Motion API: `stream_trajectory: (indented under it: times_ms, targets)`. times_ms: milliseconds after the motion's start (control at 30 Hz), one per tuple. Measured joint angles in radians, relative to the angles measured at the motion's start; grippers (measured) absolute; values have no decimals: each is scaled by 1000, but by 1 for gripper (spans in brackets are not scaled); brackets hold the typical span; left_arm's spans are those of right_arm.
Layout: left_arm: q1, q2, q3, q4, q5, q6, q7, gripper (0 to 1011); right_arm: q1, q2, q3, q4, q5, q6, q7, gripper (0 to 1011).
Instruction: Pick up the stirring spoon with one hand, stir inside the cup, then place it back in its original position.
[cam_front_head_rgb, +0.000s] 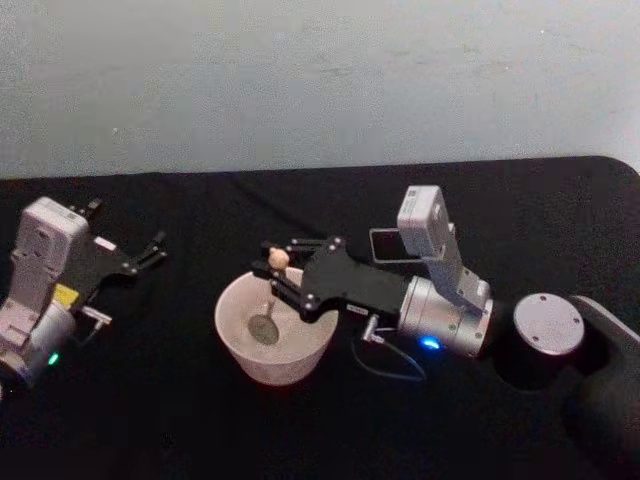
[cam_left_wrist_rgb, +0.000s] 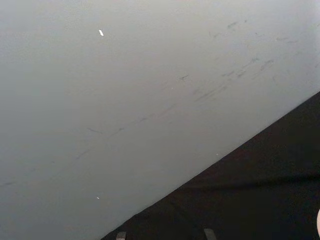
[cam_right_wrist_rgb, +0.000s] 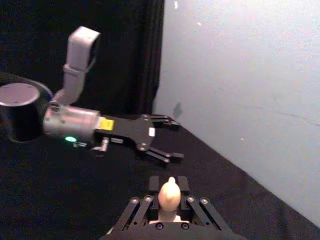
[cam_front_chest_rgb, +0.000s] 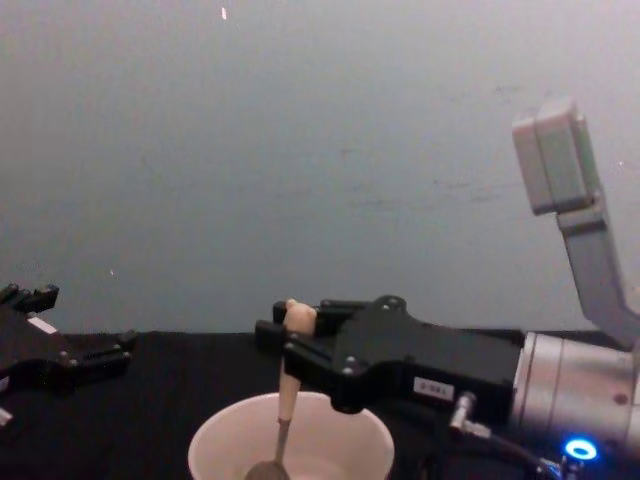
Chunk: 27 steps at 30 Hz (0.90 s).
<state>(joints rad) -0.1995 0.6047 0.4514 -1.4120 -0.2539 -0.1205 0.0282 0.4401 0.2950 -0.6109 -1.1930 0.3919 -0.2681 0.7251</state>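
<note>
Black right gripper (cam_front_head_rgb: 276, 272) clamps beige-handled metal spoon (cam_front_chest_rgb: 287, 385); bowl inside round cream cup (cam_front_head_rgb: 228, 318), base cropped in chest view; left gripper (cam_front_head_rgb: 128, 226) spread, idle.

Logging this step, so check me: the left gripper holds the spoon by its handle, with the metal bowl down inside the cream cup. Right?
Not quite. The head view shows the right gripper holding the stirring spoon by its handle; the left gripper sits open, apart. The bowl is down inside the cup.
</note>
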Motion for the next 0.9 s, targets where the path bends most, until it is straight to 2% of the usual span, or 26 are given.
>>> stream_trajectory:
  times_ms: [200,500,900]
  targets:
    - [0,0,0,0,0,0,0,1001,18,-13,14,36,-10,-7,-17,214]
    - [0,0,0,0,0,0,0,1001,17,-8,30,36,-16,-10,-23,214]
    - [0,0,0,0,0,0,0,1001,-26,48,56,-34,-16,-7,-23,214]
